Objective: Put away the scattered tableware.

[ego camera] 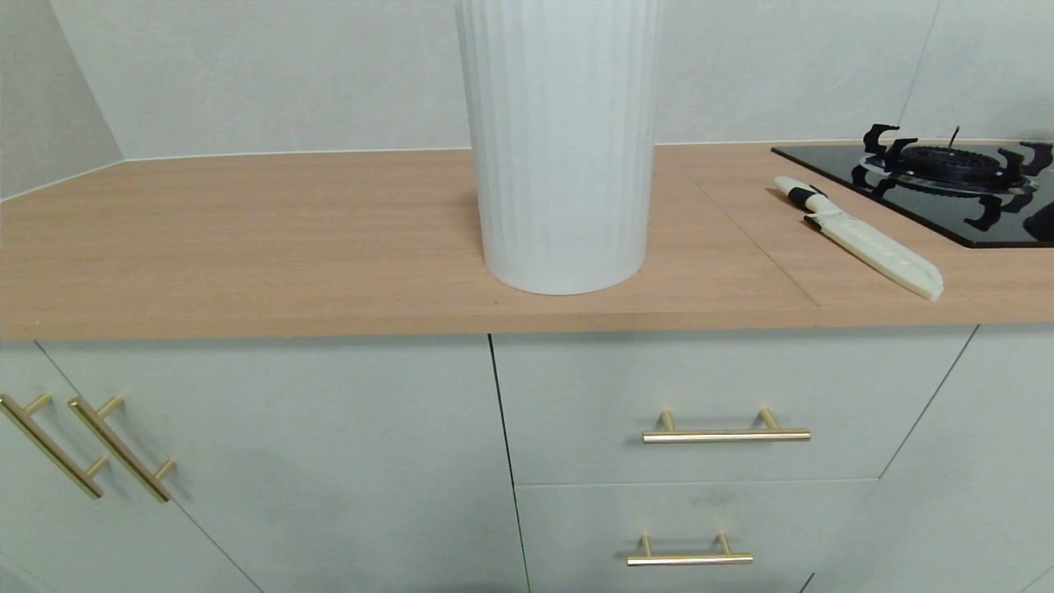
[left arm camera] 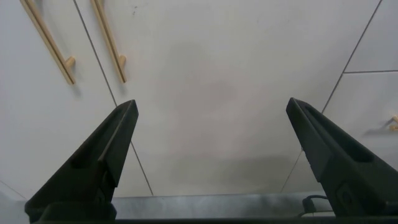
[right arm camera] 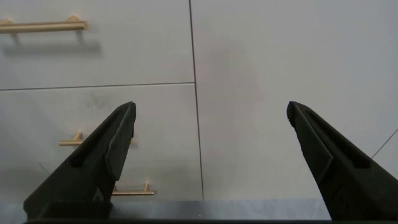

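1. Pale tiled wall [ego camera: 288,74] at the back. A long wood-grain table [ego camera: 247,247] ran the width of the scene, with light grey cupboard fronts under it.
2. A tall white ribbed container [ego camera: 564,148] stood upright on the table, about mid-width and near the front edge. Its top was cut off from sight.
3. The knife [ego camera: 860,240] lay flat on the table to the right of the container, well apart from it. It had a cream-white blade and a pale handle with a black band. The handle pointed toward the wall, the tip toward the front edge and the right.
4. The knife lay near the front-left corner of a black glass hob [ego camera: 930,206] at the far right, not touching it. A black burner grate [ego camera: 947,165] sat on the hob.
5. Under the table at left were two cupboard doors [left arm camera: 205,93], their gold bar handles [ego camera: 49,445] side by side.
6. Under the container and to its right were three stacked drawers [right arm camera: 93,56], with an upper, a middle and a lower handle [ego camera: 690,558], all gold.
7. The left claw [left arm camera: 211,107] hung low, facing the cupboard doors. Its dark fingers [left arm camera: 106,155] were spread wide with nothing between them.
8. The right claw [right arm camera: 209,109] hung low before the drawers, likewise spread wide and empty.
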